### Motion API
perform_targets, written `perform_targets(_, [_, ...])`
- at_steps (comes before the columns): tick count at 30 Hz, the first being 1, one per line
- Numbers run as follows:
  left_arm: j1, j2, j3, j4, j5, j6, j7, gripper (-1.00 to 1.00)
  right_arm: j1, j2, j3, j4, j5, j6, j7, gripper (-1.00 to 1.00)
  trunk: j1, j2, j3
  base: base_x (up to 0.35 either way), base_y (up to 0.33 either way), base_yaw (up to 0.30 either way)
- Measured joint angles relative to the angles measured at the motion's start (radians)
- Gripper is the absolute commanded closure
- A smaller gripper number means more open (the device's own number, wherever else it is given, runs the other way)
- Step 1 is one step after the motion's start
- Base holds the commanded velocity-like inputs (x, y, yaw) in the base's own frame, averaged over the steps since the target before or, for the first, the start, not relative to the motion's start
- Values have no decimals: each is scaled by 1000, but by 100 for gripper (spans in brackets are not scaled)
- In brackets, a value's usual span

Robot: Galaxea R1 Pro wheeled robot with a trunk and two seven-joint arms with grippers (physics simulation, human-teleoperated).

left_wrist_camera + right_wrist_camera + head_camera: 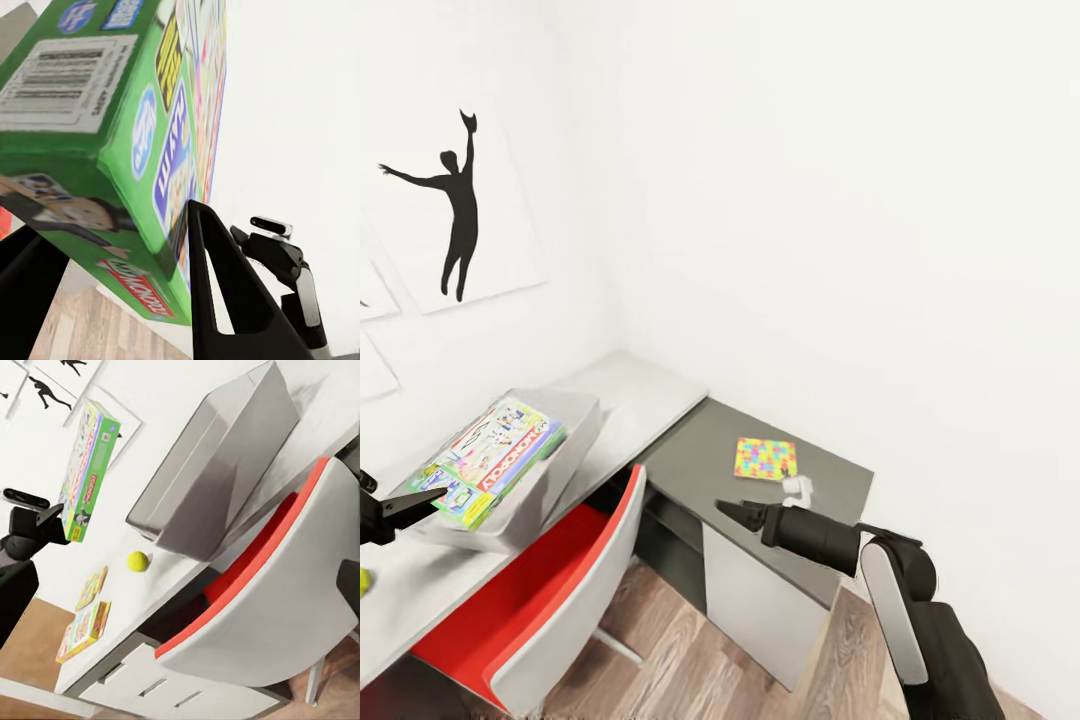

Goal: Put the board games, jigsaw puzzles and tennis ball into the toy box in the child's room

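The left hand [420, 500] is clamped on the Monopoly box [495, 455] (above the toy box [575, 440]); right hand [732, 512] open.

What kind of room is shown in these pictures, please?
Probably a child's bedroom or playroom: an L-shaped desk with a red chair, a Monopoly box held by the left gripper over a grey toy bin, and a jigsaw puzzle on the desk.

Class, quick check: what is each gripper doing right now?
Left gripper: closed on the Monopoly board game, held above the toy box.
Right gripper: holds nothing; it is open.
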Motion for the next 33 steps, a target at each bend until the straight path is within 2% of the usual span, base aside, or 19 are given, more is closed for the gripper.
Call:
perform_targets(2, [0,0,0,0,0,0,0,100,-9,-2,-15,-1,-23,32,30,-100,0,0,0,5,47,293])
perform_targets(7, [0,0,0,0,-1,-1,0,100,-20,-5,-39,-1,-40,66,69,-100,0,0,0,127,65,293])
perform_targets(10, [0,0,0,0,-1,-3,0,100,-19,-13,-104,0,-44,74,80,-100,0,0,0,262,-35,293])
perform_targets(13, [1,-1,0,0,-1,-4,0,100,-15,-22,-137,0,-49,76,93,-100,0,0,0,265,-173,276])
perform_targets(21, [0,-1,0,0,0,-5,0,100,-8,-26,-148,0,-51,60,105,-100,0,0,-6,257,-60,215])
perform_targets(33, [0,-2,0,0,-1,-6,0,100,-7,-26,-149,0,-50,39,105,-100,0,0,-8,279,51,19])
